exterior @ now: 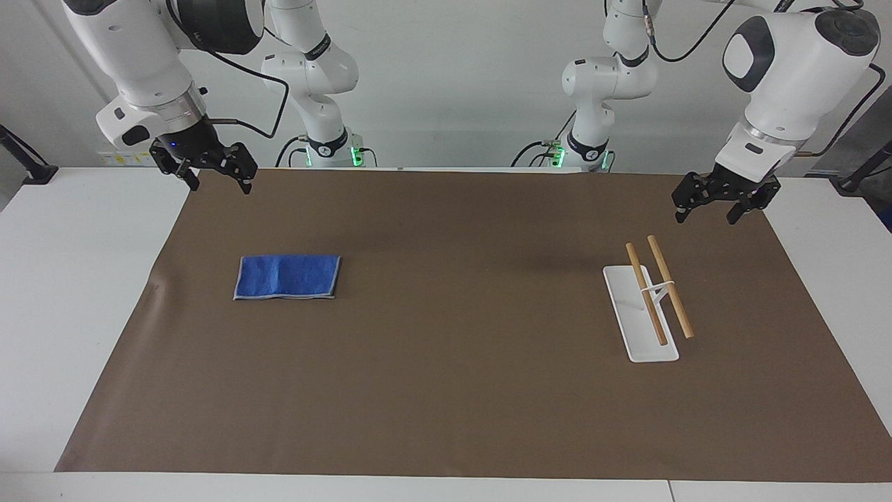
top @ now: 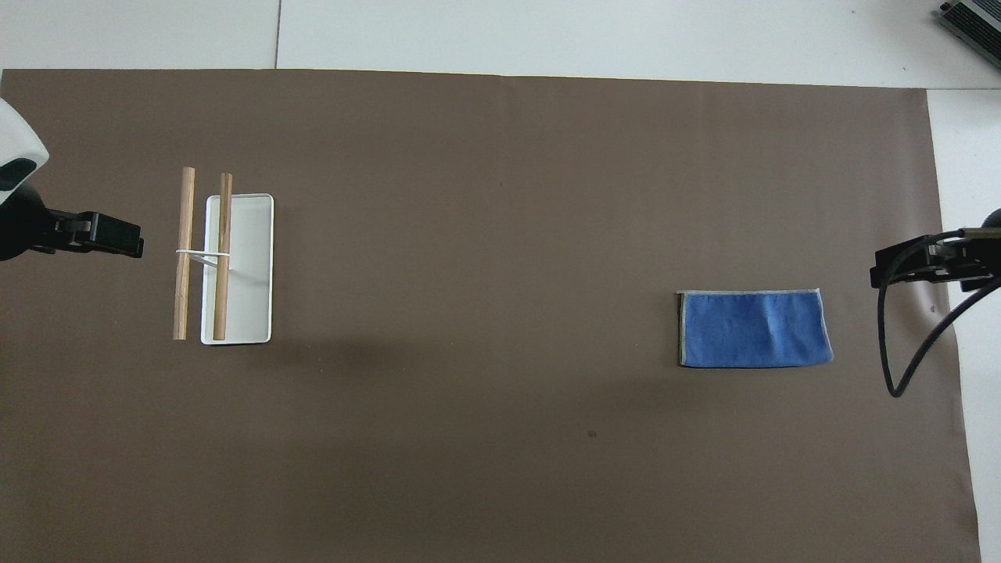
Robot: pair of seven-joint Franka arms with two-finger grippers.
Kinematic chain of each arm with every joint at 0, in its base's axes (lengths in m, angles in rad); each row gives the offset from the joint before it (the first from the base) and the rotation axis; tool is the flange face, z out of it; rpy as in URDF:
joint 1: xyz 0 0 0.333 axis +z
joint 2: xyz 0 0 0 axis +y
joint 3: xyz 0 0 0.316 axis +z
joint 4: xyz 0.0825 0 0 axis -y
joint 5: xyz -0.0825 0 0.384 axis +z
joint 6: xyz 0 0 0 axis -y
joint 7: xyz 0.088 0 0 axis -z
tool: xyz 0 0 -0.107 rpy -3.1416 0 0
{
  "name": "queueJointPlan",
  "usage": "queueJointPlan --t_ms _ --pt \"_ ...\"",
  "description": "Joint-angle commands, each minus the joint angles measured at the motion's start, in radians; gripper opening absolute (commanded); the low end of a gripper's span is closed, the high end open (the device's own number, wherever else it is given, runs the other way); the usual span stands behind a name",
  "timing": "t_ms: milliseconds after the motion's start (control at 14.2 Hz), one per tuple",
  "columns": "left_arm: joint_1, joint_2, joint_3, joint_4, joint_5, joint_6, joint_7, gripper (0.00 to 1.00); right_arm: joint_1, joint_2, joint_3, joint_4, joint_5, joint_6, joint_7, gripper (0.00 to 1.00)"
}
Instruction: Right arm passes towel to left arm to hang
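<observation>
The towel [exterior: 287,277] lies folded flat on the brown mat [exterior: 446,390] toward the right arm's end, the rack [exterior: 648,300] well apart; right gripper [exterior: 218,183] and left gripper [exterior: 707,213] hang spread, empty

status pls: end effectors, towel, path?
Both end effectors, right and left, open, raised, empty. Towel folded flat on mat, untouched. Rack bare; nothing between.
</observation>
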Motion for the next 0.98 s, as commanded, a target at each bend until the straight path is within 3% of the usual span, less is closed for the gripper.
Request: queueJointPlan --t_ms 0,561,702,912 --pt "0.004 -0.021 -0.001 -0.018 0.002 0.001 -0.005 1.0 -0.008 -0.018 0.003 -0.015 0.012 -0.006 -0.022 1.0" --pt "0.004 -0.021 -0.001 -0.018 0.002 0.0 -0.005 1.0 -0.011 -0.022 0.0 -0.017 0.017 -0.002 -0.03 1.0" --pt "0.004 -0.021 -0.001 -0.018 0.002 0.001 -0.005 1.0 -0.01 -0.064 0.0 -0.102 0.017 0.04 -0.03 1.0" --pt "0.004 -0.021 -0.001 -0.018 0.002 0.001 -0.005 1.0 -0.01 -0.133 0.0 -0.325 0.017 0.267 -0.031 1.0"
